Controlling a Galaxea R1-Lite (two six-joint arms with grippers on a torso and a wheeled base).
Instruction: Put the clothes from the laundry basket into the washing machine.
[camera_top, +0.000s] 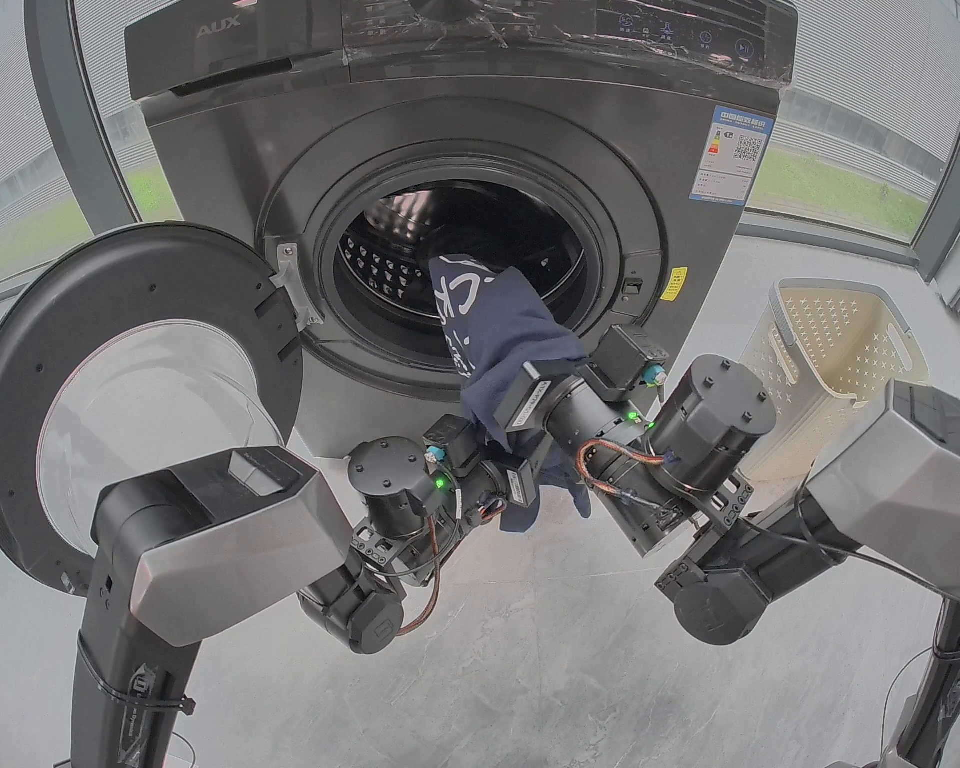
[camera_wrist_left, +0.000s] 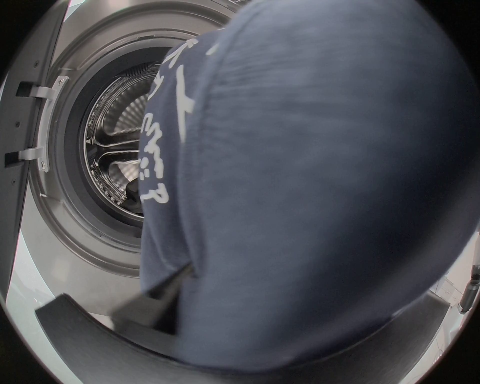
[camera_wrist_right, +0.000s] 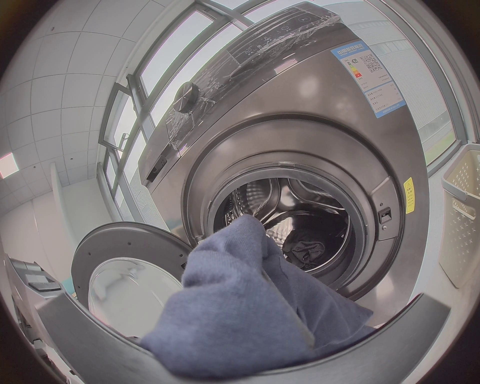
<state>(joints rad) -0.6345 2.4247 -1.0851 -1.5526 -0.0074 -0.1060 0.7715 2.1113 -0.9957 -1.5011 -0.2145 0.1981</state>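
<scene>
pale grey marbled floor (camera_top: 560, 660). tall dark-framed windows (camera_wrist_right: 170, 50) behind, with green lawn (camera_top: 850, 195) outside. white tiled ceiling (camera_wrist_right: 55, 65) with a lit panel light (camera_wrist_right: 7, 165).

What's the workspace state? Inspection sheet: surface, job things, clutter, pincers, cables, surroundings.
Surface: grey floor.
Job's things: washing machine, door swung open on the robot's left; navy garment with white print draped over the drum mouth's lower rim, partly inside; dark garment lying in the drum; laundry basket on the floor to the right, no clothes seen in the part that shows.
Clutter: nothing seen.
Grippers: left pincer at the navy garment at the drum mouth, partly covered by it, so how far it is open and whether it grips cannot be told; right pincer holding the garment, its fingers covered by it, opening cannot be told.
Cables: orange wires looped at both wrists.
Surroundings: windows behind the machine, grass outside.
</scene>
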